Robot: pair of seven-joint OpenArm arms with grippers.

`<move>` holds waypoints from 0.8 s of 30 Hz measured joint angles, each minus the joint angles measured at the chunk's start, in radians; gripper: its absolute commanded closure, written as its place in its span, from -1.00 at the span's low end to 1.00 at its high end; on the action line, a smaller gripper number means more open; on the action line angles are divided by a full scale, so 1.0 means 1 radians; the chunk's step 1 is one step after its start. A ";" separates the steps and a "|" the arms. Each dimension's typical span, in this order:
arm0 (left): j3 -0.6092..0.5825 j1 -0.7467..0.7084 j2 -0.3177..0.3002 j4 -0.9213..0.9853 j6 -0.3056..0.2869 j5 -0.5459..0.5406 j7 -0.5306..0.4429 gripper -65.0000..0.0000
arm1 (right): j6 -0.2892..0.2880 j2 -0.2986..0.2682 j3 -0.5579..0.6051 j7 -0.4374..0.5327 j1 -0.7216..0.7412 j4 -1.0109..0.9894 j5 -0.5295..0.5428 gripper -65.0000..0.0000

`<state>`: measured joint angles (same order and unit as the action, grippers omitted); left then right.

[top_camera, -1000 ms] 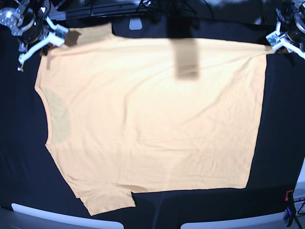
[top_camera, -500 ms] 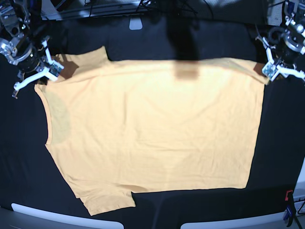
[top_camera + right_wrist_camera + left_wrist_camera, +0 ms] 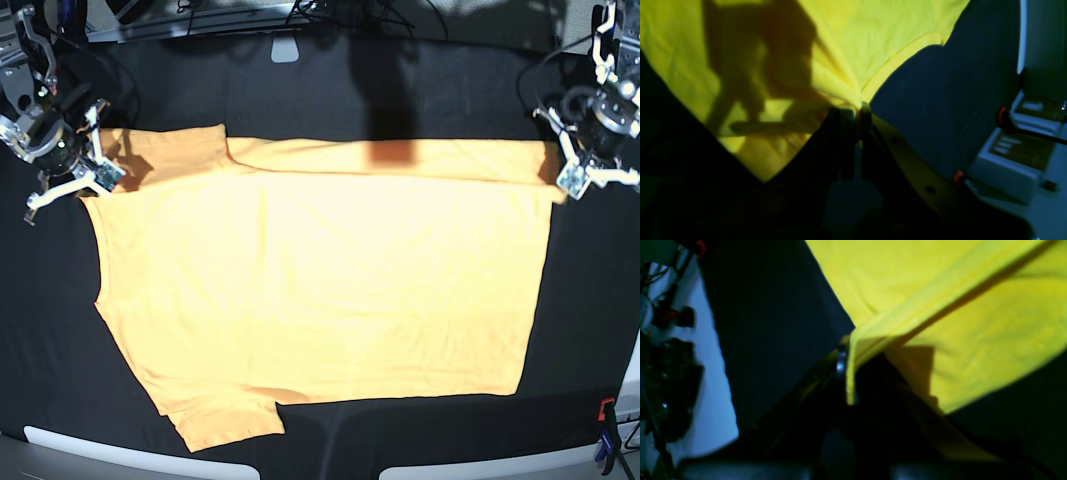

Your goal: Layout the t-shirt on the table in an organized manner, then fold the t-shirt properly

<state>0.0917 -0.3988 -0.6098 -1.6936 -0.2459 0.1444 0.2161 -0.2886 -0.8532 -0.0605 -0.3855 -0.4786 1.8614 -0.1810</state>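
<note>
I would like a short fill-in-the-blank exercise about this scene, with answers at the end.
1. The t-shirt lies on a ____ table.
2. The left tool is shut on the shirt's ____.
3. The right tool pinches fabric near the ____.
4. The far edge trails ____ the held line.

Answers: black; hem corner; shoulder; behind

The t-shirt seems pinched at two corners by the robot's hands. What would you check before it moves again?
1. Left hand shut on the t-shirt hem corner: ok.
2. Right hand shut on the shoulder by the collar: ok.
3. Far edge folded over the body: not ok, it trails behind the held line.
4. Body lying flat on the table: ok, only light wrinkles.
5. Near sleeve spread out: ok.
6. Both layers caught in each grip: cannot tell.
</note>
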 measured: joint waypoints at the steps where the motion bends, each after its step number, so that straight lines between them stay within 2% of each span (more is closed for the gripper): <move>1: 0.000 0.009 0.000 0.000 0.000 0.001 0.000 1.00 | 0.000 0.000 0.016 0.000 0.014 -0.009 0.010 1.00; 7: 0.000 0.071 0.000 0.072 -0.002 -0.051 -0.006 1.00 | 0.001 0.006 0.133 0.000 0.110 -0.093 0.005 1.00; 11: 0.000 0.100 0.000 0.161 -0.002 -0.069 -0.038 1.00 | -0.002 0.035 0.196 0.000 0.173 -0.149 0.002 1.00; 14: 0.000 0.112 0.001 0.178 -0.003 -0.067 -0.038 1.00 | -0.004 0.053 0.234 0.000 0.222 -0.178 0.003 1.00; 20: -0.001 0.137 0.000 0.178 -0.005 -0.093 -0.058 1.00 | -0.002 0.055 0.298 0.001 0.316 -0.248 0.006 1.00; 24: -0.025 0.161 0.000 0.208 -0.039 -0.099 -0.060 1.00 | -0.004 0.056 0.323 0.000 0.359 -0.291 0.006 1.00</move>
<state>0.0669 -0.2375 -0.6094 -1.4853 -0.2844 0.0452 0.1562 -0.2924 -0.7975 0.2626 -0.3851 -0.1200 1.5707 -0.1749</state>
